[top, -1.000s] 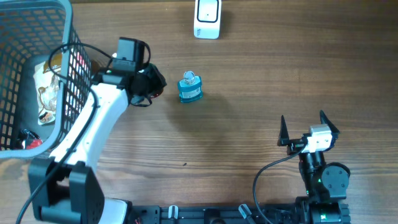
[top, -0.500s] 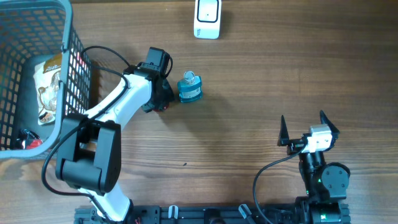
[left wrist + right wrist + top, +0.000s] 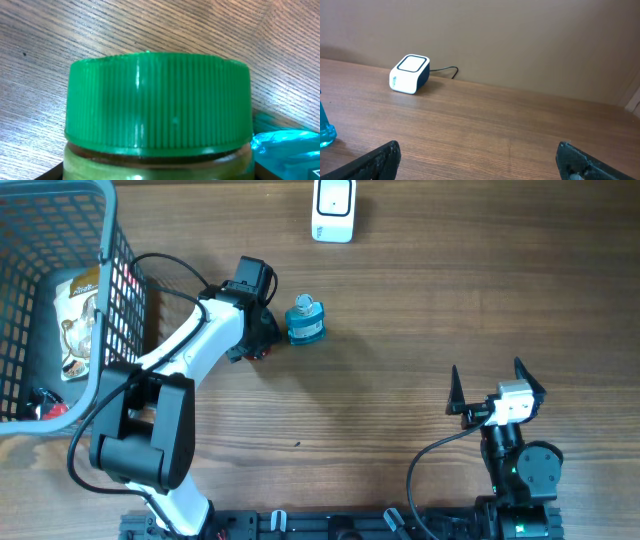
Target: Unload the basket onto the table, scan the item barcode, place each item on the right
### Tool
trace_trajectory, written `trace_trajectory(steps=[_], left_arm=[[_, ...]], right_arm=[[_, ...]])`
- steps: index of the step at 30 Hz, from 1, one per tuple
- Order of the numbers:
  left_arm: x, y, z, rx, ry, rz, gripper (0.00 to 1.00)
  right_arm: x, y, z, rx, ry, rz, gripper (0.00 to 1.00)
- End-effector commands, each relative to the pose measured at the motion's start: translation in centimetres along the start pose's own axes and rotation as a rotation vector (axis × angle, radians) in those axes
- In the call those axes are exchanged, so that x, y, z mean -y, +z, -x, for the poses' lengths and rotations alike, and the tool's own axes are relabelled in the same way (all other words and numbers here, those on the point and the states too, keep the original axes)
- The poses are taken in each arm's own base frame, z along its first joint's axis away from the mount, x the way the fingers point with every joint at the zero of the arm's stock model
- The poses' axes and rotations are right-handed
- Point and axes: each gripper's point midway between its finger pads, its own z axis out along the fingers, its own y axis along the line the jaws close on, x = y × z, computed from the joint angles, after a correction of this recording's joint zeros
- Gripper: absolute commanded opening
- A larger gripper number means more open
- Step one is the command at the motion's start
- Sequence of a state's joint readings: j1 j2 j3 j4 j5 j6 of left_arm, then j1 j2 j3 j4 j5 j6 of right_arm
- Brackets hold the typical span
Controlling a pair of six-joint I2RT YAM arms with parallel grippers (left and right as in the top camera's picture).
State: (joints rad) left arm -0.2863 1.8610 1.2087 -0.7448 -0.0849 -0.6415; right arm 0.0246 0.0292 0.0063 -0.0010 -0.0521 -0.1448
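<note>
A jar with a ribbed green lid (image 3: 157, 100) fills the left wrist view, and my left gripper (image 3: 160, 176) is part open around it, its dark fingers just showing at the bottom corners. From overhead that gripper (image 3: 255, 332) covers the jar on the table, right beside a small blue bottle (image 3: 305, 321) that also shows at the edge of the left wrist view (image 3: 285, 152). No barcode is visible on either item. The white scanner (image 3: 333, 209) stands at the far edge, also in the right wrist view (image 3: 410, 74). My right gripper (image 3: 495, 385) is open and empty near the front right.
A dark wire basket (image 3: 110, 280) at the left holds a snack packet (image 3: 75, 320) and other goods. The left arm's cable loops over the basket's rim. The blue bottle (image 3: 324, 131) shows at the left edge of the right wrist view.
The left arm came down right next to the blue bottle, then held still. The right arm has not moved.
</note>
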Motion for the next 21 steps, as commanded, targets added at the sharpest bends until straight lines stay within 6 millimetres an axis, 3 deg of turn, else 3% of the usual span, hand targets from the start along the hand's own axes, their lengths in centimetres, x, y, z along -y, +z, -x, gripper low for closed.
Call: trace_trajectory(steps=[1, 7, 13, 17, 19, 21], left_arm=[[-0.1, 0.0, -0.1, 0.002, 0.010, 0.011, 0.66], [0.8, 0.4, 0.0, 0.018, 0.025, -0.002, 0.67], [0.4, 1.7, -0.7, -0.013, 0.031, 0.026, 0.71], [0.3, 1.7, -0.7, -0.013, 0.031, 0.030, 0.83], [0.3, 1.6, -0.7, -0.012, 0.031, 0.029, 1.00], [0.2, 1.2, -0.7, -0.009, 0.030, 0.026, 1.00]], right_arm=[[-0.3, 0.0, 0.1, 0.004, -0.012, 0.017, 1.00], [-0.3, 0.0, 0.1, 0.004, -0.012, 0.017, 1.00], [-0.3, 0.0, 0.1, 0.004, -0.012, 0.017, 1.00], [-0.3, 0.0, 0.1, 0.004, -0.013, 0.017, 1.00], [-0.3, 0.0, 0.1, 0.004, -0.012, 0.017, 1.00], [-0.3, 0.0, 0.1, 0.004, -0.012, 0.017, 1.00]])
